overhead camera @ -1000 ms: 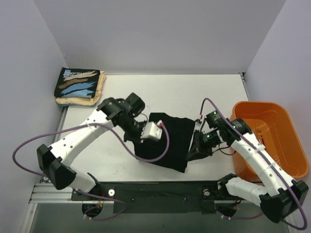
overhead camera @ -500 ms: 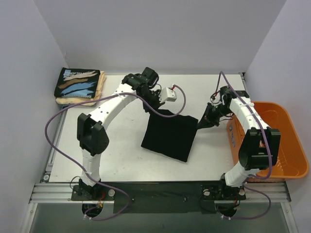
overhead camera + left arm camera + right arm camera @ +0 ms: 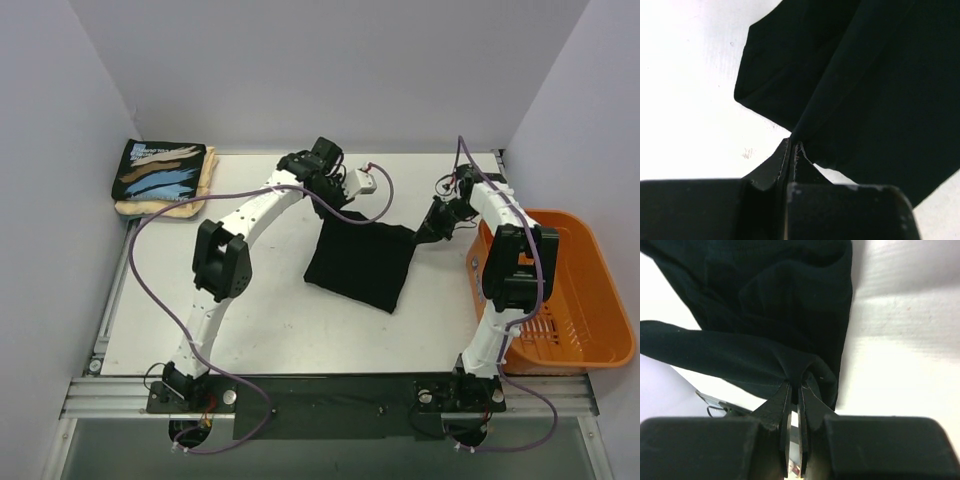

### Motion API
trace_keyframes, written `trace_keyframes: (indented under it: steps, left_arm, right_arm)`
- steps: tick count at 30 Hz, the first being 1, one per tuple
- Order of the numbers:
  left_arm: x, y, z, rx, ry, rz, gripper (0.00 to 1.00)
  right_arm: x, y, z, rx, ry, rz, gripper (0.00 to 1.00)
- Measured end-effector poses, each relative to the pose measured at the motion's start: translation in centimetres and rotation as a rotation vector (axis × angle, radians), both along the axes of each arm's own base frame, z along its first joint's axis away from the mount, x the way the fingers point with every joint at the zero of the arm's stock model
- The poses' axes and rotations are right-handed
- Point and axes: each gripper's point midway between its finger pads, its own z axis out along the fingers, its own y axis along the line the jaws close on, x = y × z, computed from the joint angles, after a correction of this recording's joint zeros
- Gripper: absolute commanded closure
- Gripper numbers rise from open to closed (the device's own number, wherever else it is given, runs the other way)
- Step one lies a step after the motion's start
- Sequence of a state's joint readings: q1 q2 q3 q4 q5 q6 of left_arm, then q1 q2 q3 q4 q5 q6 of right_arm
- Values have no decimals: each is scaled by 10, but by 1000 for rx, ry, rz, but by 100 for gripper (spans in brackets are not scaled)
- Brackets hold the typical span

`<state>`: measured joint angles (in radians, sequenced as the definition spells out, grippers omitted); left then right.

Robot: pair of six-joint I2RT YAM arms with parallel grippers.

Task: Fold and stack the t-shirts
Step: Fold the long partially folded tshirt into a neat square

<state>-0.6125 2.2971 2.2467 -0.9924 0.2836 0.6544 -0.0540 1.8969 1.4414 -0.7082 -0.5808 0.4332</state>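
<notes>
While both arms reach over the far half of the white table (image 3: pixel 250 320), the top view shows the plain black short-sleeved cloth t-shirt (image 3: pixel 360 265) strung between them by its far edge. The left gripper (image 3: pixel 333 212) pinches the far-left corner and the right gripper (image 3: pixel 420 233) the far-right one. The cloth trails from that edge toward the arm bases, and its near end seems to rest on the table. Since the held edge runs left to right, I judge the coming fold or lay-down must travel along the near-far line, both grippers moving together. The folded stack at the far-left corner, a black t-shirt printed with blue, tan and white brush strokes (image 3: pixel 160 168) on a cream t-shirt (image 3: pixel 160 209), lies nearer the left arm (the orange plastic basket (image 3: pixel 560 225) sits beside the right one).

From the left wrist, the left gripper (image 3: pixel 792 148) is clamped on a taut ridge of the black t-shirt (image 3: pixel 865 90), which spreads ahead and rightward.

From the right wrist, the right gripper (image 3: pixel 796 388) is likewise closed on a bunched fold of the black t-shirt (image 3: pixel 765 300), the cloth hanging ahead and leftward.
</notes>
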Motion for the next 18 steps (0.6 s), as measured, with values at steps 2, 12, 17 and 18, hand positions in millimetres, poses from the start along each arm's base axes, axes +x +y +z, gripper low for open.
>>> trace_keyframes:
  steps: [2, 12, 17, 18]
  left_arm:
    - [8, -5, -7, -11, -9, 19, 100]
    - [35, -20, -2, -68, -106, 53, 100]
    - [60, -37, -6, -89, -205, 92, 54]
    - [64, -39, -10, -91, -215, 102, 49]
  right_arm:
    - [8, -3, -6, -18, 5, -15, 100]
    - [41, -17, -3, -84, -59, -91, 100]
    - [62, -22, -15, -108, -83, -152, 88]
    - [67, -24, -21, -116, -75, -165, 86]
